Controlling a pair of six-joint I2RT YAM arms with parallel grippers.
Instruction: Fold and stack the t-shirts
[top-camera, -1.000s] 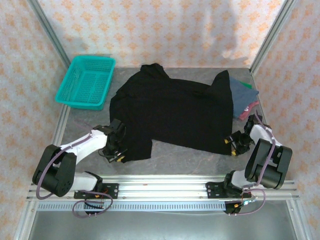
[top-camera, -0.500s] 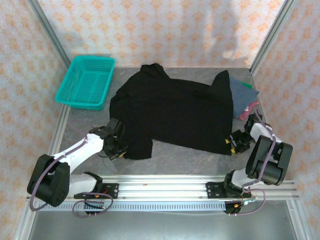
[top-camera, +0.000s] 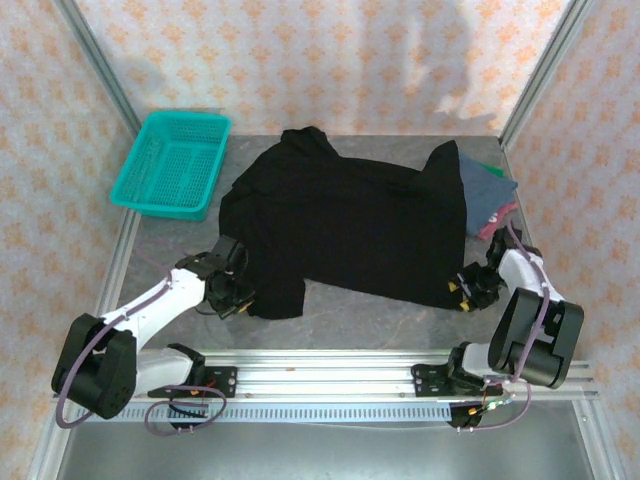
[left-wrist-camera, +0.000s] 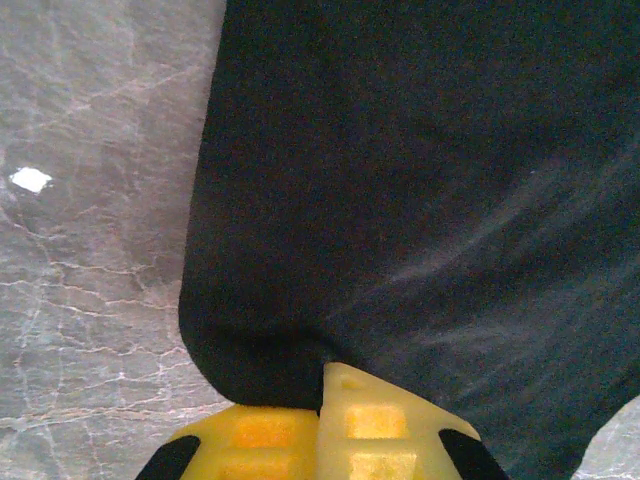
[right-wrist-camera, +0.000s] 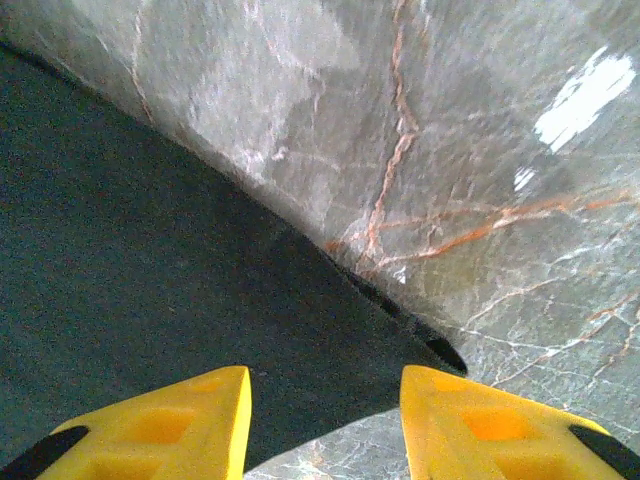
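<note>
Since the earlier frame my left arm has risen slightly, and my right gripper (top-camera: 462, 287) has edged in along the hem. The large plain black cloth t-shirt (top-camera: 350, 225) lies spread on the grey marbled surface (top-camera: 360, 320), its far right edge overlapping the small folded slate-blue t-shirt (top-camera: 485, 190). The left gripper (top-camera: 232, 295) is clamped tight on the near left corner. The right gripper's jaws stand apart, straddling the near right corner and holding nothing yet. I judge the step to be securing both hem corners. The next move calls for closing the right gripper, then lifting both corners evenly.
</note>
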